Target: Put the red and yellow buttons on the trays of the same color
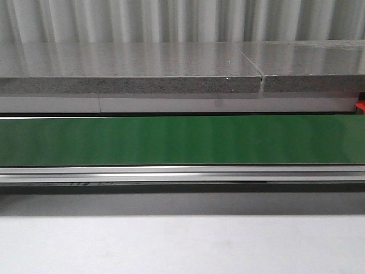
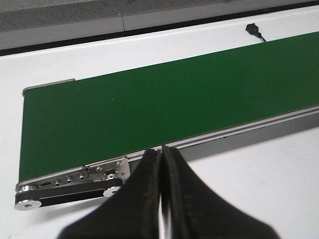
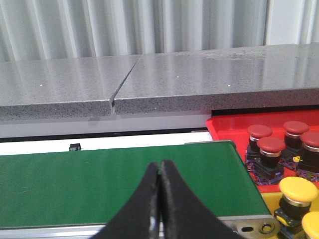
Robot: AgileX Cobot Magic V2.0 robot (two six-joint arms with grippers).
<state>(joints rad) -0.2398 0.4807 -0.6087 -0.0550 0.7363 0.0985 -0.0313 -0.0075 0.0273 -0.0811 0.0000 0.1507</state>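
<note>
The left gripper (image 2: 162,149) was pressed shut with nothing between its fingers, hovering over the near rail of the belt (image 2: 164,109), close to that belt's end roller. The right gripper (image 3: 159,167) was likewise closed and empty, poised over the belt's near edge toward the opposite end.

Beyond that end of the belt, the red tray (image 3: 224,127) held four red buttons (image 3: 270,145), grouped together and standing upright, caps pointing up. Just on the nearer side of the red tray sat the yellow tray (image 3: 269,199), carrying two yellow buttons (image 3: 297,189), also upright; the second was cut off at the frame edge. Each button's long axis ran vertically, from its dark base to its mushroom cap.

The belt itself was bare in all three views, including the front view, where only a sliver of red showed past the belt's right end.

Judging from this, the sorting was either finished or paused between arrivals: every visible button already sat on its matching colour. The next move probably called for waiting, then opening a gripper and descending vertically on a cap as a new button arrived on the belt.
</note>
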